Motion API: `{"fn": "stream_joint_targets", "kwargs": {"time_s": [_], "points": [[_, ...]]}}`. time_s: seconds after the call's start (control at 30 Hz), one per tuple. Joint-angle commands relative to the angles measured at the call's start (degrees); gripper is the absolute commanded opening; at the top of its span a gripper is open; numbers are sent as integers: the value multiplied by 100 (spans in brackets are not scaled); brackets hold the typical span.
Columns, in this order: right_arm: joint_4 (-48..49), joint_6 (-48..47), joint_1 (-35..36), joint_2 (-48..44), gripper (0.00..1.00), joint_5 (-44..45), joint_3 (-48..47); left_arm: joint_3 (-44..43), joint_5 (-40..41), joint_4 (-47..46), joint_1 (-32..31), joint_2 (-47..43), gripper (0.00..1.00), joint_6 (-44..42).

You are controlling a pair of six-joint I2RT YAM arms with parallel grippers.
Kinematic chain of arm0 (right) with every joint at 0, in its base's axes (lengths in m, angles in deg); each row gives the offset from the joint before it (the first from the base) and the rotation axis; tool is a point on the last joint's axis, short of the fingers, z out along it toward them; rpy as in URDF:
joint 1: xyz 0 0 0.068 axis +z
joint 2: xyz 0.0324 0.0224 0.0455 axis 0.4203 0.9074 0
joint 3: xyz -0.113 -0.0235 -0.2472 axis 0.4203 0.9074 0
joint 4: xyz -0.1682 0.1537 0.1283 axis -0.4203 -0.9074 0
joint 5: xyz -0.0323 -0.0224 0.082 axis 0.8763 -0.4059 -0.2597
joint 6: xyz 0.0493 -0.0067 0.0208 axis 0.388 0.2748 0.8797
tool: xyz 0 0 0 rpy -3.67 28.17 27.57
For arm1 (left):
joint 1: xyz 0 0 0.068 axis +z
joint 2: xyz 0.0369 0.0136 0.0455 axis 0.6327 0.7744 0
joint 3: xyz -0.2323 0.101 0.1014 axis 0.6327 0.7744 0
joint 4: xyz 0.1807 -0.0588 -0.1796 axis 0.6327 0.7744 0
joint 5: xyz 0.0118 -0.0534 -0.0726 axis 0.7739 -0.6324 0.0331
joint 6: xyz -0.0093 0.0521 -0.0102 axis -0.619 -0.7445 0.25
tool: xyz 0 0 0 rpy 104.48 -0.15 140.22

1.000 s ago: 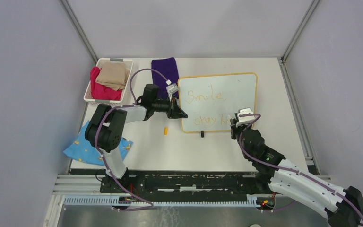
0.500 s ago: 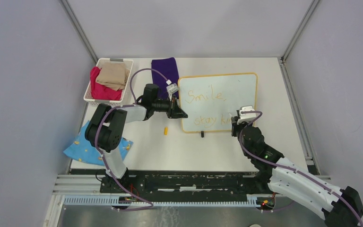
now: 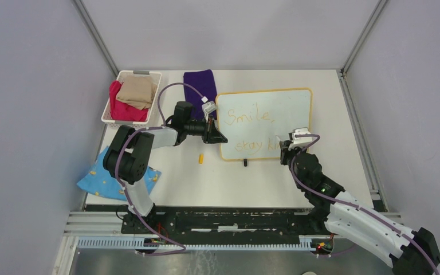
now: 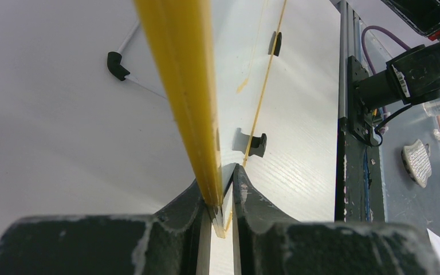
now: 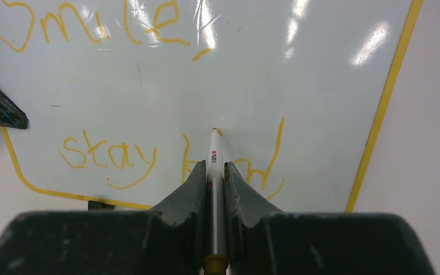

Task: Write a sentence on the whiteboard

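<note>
- R gripper is clenched on the marker. Barrel runs straight out between the fingers, tip over the whiteboard just above the "kind" strokes.
- L gripper pinches the board's yellow frame on the left edge, jaws tight on it. That's my anchor, so no letting go while writing.
- the sentence: "Smile," on top, "stay" + "kind" below. My fingers cover part of the "k-i", so I can't confirm those letters are whole. Looks nearly done imo.
- Step now, my guess: dot the "i" or a last touch-up. Can't tell from the wrist cam if the tip touches or hovers.
- To do it well: light press, short tap, lift straight off, no drag, so no smear. Marker steep to the glossy face so the tip doesn't skid.
- Edges: the "d" ends well short of the right frame, and the bottom frame runs just below line two. Room for a few more letters right of "kind". Blank space is upper right, lower right + the mid band only.
- L fingers sit just beside the "s" of "stay", so no leftward sweep w/ the R arm.
- Room: table on the near side is where I'd retreat. A yellow cap and a black foot sit by the board's near edge, so I avoid them on pull-back.
- The basket, purple cloth and blue cloth are well apart from the R arm.
</note>
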Motion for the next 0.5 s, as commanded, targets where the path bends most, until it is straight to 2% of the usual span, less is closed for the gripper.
{"fn": "stream_joint_targets", "kwargs": {"time_s": [0.0, 0.23, 0.47], "points": [[-126, 145, -48, -226, 0, -53, -18, 271, 1439, 991, -247, 508, 2, -819], [-1161, 134, -36, -1144, 0, 59, -482, 270, 1441, 991, -252, 501, 2, -814], [-2424, 781, -45, -1734, 0, 1011, -391, 264, 1448, 991, -249, 509, 2, -820]]}}
